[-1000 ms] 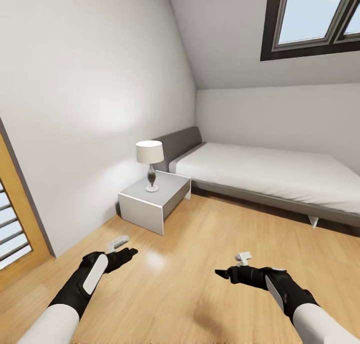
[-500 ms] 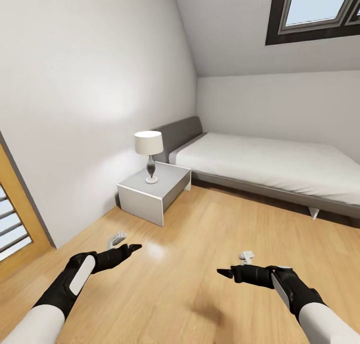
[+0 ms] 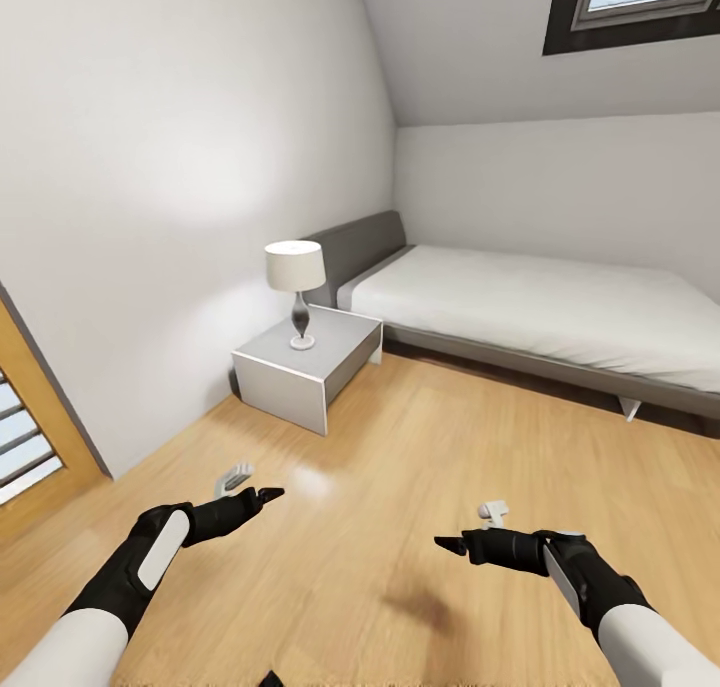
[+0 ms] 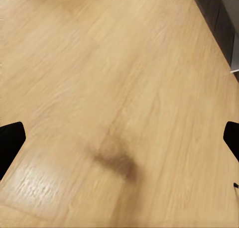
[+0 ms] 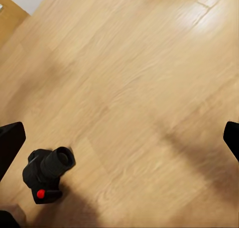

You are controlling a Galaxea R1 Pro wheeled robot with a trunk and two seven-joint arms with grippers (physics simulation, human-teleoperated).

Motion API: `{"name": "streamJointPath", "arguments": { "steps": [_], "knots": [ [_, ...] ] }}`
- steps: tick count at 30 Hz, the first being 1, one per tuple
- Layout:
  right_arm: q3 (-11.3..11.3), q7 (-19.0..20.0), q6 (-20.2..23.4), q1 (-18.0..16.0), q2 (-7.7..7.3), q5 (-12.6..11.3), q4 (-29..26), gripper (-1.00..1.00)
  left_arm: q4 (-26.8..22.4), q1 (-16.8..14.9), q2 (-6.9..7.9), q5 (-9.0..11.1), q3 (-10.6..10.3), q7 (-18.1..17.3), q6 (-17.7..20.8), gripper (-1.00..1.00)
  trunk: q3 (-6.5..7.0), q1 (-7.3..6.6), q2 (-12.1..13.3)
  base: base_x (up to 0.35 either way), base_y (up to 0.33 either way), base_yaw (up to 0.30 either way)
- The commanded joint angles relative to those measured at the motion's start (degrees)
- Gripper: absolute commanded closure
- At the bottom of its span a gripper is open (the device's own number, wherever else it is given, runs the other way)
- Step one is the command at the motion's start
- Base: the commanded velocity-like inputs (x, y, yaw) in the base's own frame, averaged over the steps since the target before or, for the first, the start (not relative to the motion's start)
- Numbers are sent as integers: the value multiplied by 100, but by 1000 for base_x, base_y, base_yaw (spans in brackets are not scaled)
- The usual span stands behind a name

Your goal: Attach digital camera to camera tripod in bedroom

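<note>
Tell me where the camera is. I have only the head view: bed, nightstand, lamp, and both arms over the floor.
Observer: The right wrist view has it. The camera sits on the wood floor.
Operator: Say whether the right gripper has hold of it.
Observer: No. The right gripper is open with its fingers wide apart. The camera is near one finger, not between them.
Operator: Report the left gripper.
Observer: The left gripper is open too, with bare floor and a shadow between its fingers.
</note>
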Motion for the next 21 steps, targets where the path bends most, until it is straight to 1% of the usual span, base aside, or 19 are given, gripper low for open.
{"name": "streamJointPath", "arguments": {
  "steps": [1,21],
  "knots": [
    [-42,36,48,-3,6,33,-7,-100,-1,-3,-2,16,16,-11,43,-100,-28,1,-4,0,0,0],
    [-41,32,46,-3,9,41,-6,-100,23,-3,-2,7,-8,10,38,-100,-471,53,-31,0,0,0]
  ]
}}
